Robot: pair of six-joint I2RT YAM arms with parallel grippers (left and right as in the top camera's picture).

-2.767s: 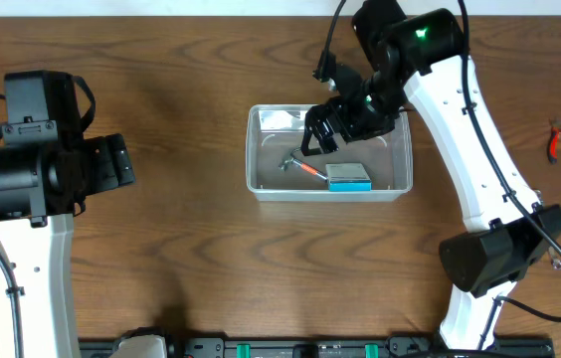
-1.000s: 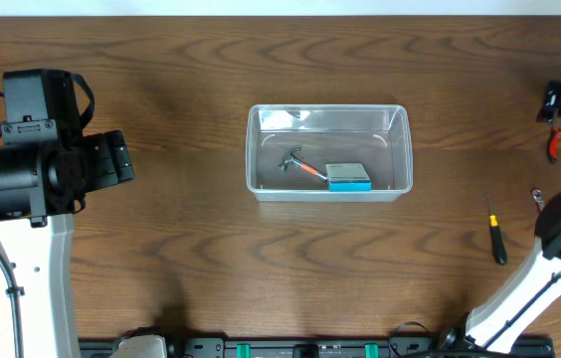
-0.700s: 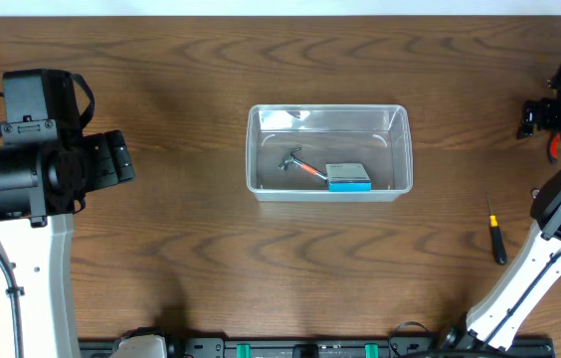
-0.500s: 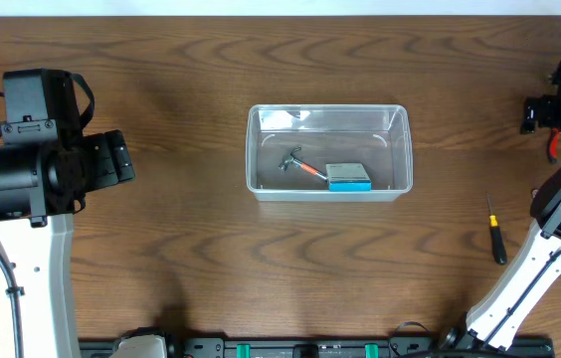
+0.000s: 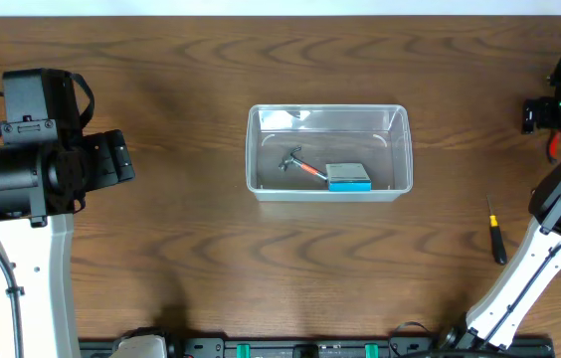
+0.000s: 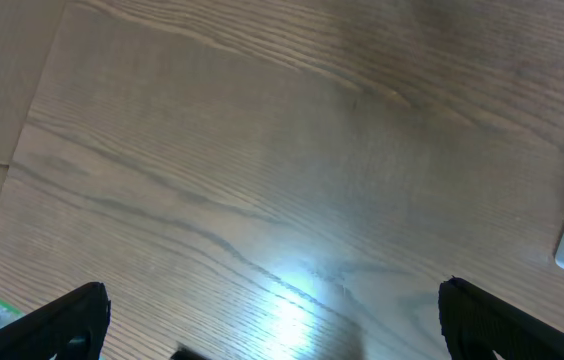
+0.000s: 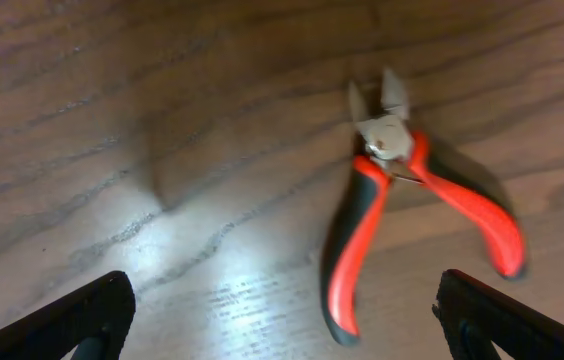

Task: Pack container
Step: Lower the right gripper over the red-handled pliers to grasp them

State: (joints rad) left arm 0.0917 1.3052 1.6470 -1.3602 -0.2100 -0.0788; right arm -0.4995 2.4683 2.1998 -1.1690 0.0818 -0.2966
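Right wrist: right end effector (image 7: 282,312) wide above pliers (image 7: 390,138); overhead mostly hides them, shows container (image 5: 330,107); left end effector (image 6: 272,300) wide.

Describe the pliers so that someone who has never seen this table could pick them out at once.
From the clear container in the middle of the wooden table, go to the far right edge, under the right gripper. The pliers lie flat there, handles spread; red-and-black grips set them apart from the slim dark screwdriver nearby.
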